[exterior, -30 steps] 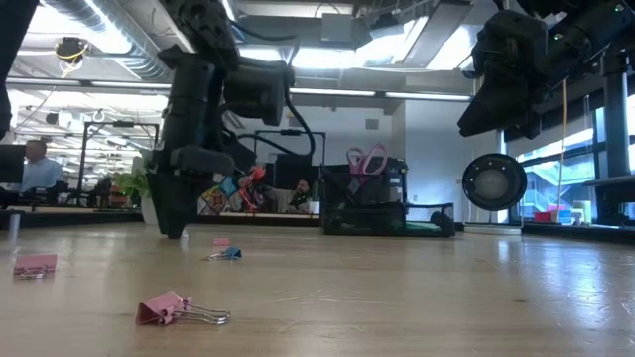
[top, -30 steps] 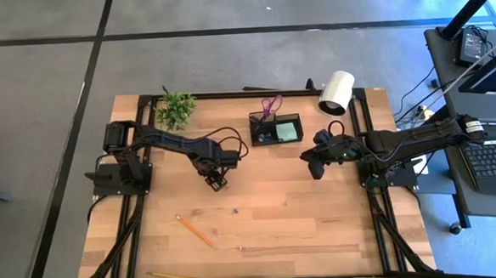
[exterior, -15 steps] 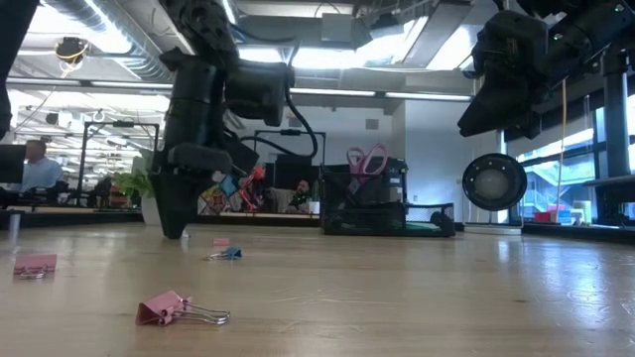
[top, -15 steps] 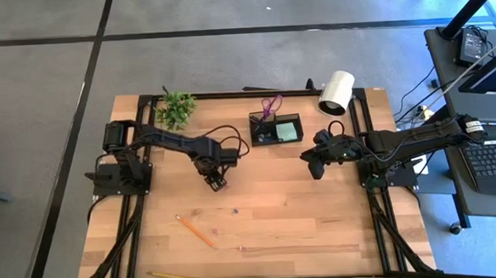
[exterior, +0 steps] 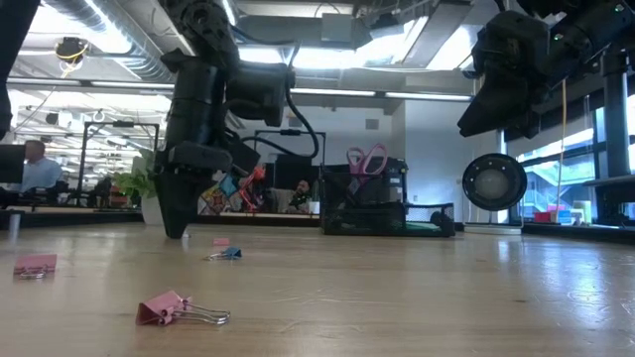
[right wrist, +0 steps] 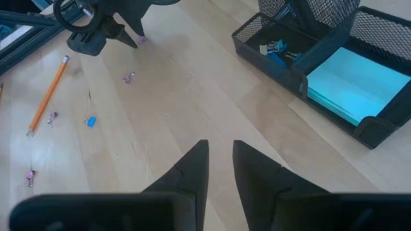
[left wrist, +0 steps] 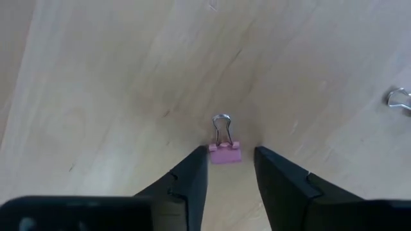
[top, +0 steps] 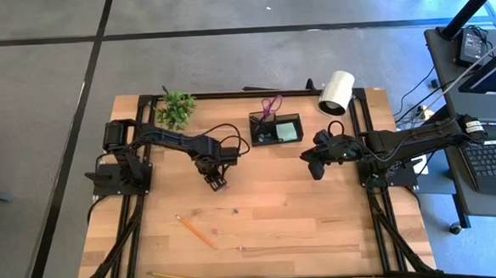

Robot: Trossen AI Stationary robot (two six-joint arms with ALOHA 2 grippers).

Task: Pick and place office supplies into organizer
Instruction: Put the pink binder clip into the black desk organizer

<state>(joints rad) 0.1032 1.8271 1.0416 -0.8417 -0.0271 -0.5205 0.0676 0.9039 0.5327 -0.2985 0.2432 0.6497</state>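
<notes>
My left gripper (top: 217, 182) points down at the table's middle left, open. Its fingers (left wrist: 196, 168) stand on either side of a small pink binder clip (left wrist: 224, 151) that lies flat on the wood with its wire handles away from the fingers. My right gripper (top: 315, 166) hangs above the table, right of the black mesh organizer (top: 275, 129), with its fingers slightly open and empty. The organizer holds purple-handled scissors (top: 270, 105) in its taller part, a light-green pad (top: 287, 131) and blue clips (right wrist: 275, 49).
More pink clips (exterior: 171, 309) (right wrist: 127, 78) and a blue one (exterior: 226, 254) lie on the wood. An orange pencil (top: 196, 231) and a yellow pencil (top: 172, 277) lie toward the near edge. A plant (top: 176, 109) and a white cylinder (top: 336, 92) stand at the far edge.
</notes>
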